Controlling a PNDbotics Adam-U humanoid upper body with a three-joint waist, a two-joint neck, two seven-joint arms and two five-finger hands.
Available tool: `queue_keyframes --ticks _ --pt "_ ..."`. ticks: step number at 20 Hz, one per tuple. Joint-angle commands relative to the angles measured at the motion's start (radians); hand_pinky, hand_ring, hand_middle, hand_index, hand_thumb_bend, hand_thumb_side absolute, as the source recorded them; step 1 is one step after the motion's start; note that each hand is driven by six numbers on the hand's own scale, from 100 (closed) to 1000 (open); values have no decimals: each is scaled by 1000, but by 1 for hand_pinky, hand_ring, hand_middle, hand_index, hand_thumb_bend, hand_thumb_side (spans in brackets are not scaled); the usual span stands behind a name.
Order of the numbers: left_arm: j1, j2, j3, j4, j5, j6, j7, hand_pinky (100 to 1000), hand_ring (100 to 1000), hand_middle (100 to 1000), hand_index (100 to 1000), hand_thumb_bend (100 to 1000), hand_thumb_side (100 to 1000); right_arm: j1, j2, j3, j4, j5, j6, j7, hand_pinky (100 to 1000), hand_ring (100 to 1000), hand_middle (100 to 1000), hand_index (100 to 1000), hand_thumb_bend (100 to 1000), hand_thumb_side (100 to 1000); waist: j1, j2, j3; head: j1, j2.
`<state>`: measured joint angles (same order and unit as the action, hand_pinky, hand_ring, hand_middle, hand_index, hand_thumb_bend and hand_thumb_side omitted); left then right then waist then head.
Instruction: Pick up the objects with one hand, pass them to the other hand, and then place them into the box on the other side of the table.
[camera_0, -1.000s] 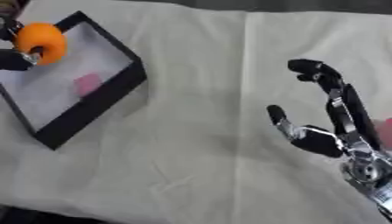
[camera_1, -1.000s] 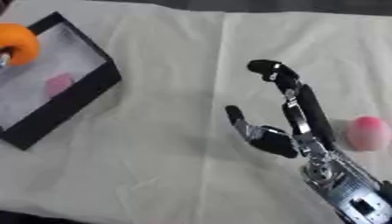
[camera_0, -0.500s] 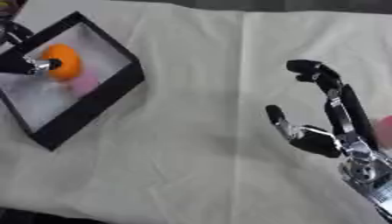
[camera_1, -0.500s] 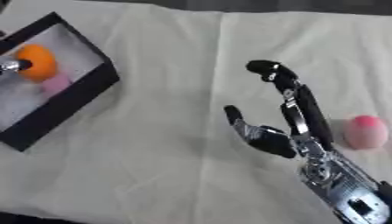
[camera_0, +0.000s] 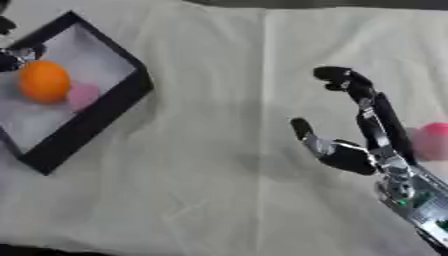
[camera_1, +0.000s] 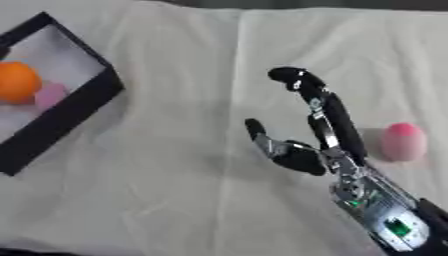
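Right eye view: the right hand (camera_1: 306, 150) hovers, fingers spread and empty, just beside a pink object (camera_1: 403, 141) near the table's right edge. An orange ball (camera_0: 44, 81) lies in the box (camera_0: 105, 112) at the left edge beside the left hand (camera_0: 13, 57), whose fingers cannot be made out. A clumsy reach could roll the pink object off.

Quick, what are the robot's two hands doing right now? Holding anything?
Left hand: only a bit shows at the box's edge beside the orange ball; cannot tell.
Right hand: open, holding nothing.
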<state>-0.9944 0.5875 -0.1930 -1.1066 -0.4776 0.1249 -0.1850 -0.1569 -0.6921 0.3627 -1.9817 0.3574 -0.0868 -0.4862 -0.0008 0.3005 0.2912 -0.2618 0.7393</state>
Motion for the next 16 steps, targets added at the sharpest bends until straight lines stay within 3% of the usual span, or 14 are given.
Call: queue_keyframes --ticks 1,8,10,12,13,16 --pt "-28 27 -16 -136 116 34 8 972 689 655 769 100 494 10 -35 -21 -18 10 -3 -7 781 867 803 849 396 420 -4 -50 -5 -64 17" --pt "-24 48 -78 -349 278 79 -9 971 677 661 759 100 516 105 -77 -41 -18 60 -13 20 799 880 822 854 429 391 -1 -97 -44 -88 31" --pt "-15 58 -82 -379 309 89 -8 970 674 660 754 100 518 137 -84 -45 -18 82 -9 25 800 880 823 853 437 390 0 -108 -56 -84 31" --pt "-1 69 -80 -403 336 96 -1 973 668 657 750 100 521 172 -89 -47 -18 102 1 28 805 879 821 850 521 394 -1 -118 -70 -77 31" --pt "7 74 -77 -414 350 100 4 974 664 651 744 100 529 191 -89 -48 -18 117 6 28 805 878 819 847 478 329 -2 -122 -77 -72 31" --pt "35 88 -63 -444 398 105 30 977 656 644 738 100 539 244 -81 -50 -18 151 21 27 804 873 812 840 495 301 -8 -132 -99 -59 31"
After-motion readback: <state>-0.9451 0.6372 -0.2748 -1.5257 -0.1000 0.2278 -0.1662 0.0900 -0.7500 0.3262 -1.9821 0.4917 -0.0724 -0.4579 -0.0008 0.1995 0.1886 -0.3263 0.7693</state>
